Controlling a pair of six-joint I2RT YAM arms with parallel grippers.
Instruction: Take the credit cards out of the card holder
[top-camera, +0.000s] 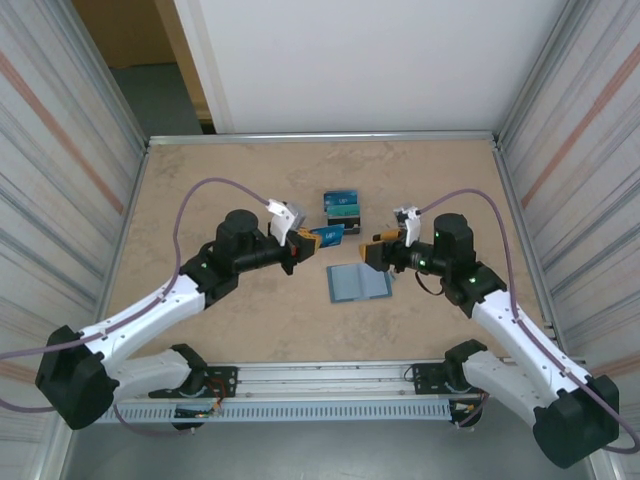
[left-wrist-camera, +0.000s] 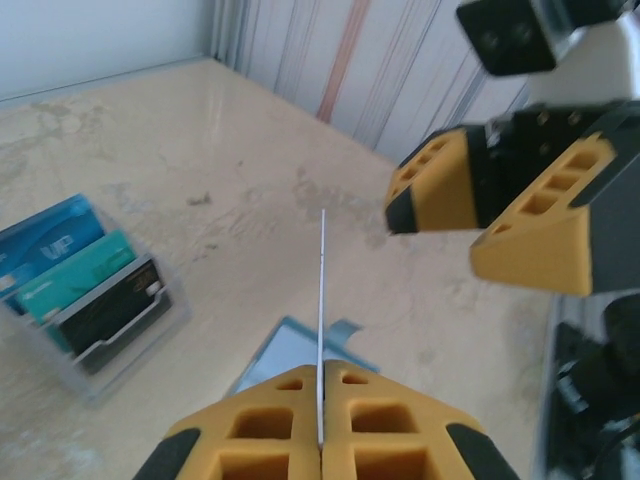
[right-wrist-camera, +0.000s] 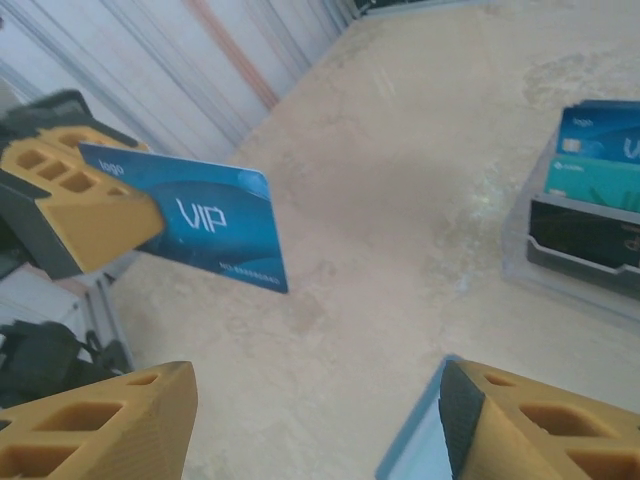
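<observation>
The card holder (top-camera: 358, 282) lies open and flat on the table between the two arms, its grey-blue inside facing up; in the left wrist view the card holder (left-wrist-camera: 285, 355) sits just beyond the fingers. A blue credit card (top-camera: 328, 237) marked VIP is held off the table with my left gripper (top-camera: 306, 238) shut on its end. It is seen edge-on as a thin credit card (left-wrist-camera: 322, 290) in the left wrist view, and face-on as a credit card (right-wrist-camera: 205, 225) in the right wrist view. My right gripper (top-camera: 372, 250) stands open just right of the card, apart from it, with nothing between its fingers (right-wrist-camera: 100, 425).
A small clear stand (top-camera: 342, 212) holding blue, teal and dark cards sits behind the card holder; the same stand (left-wrist-camera: 95, 300) is at the left of the left wrist view. Metal walls border the table on both sides.
</observation>
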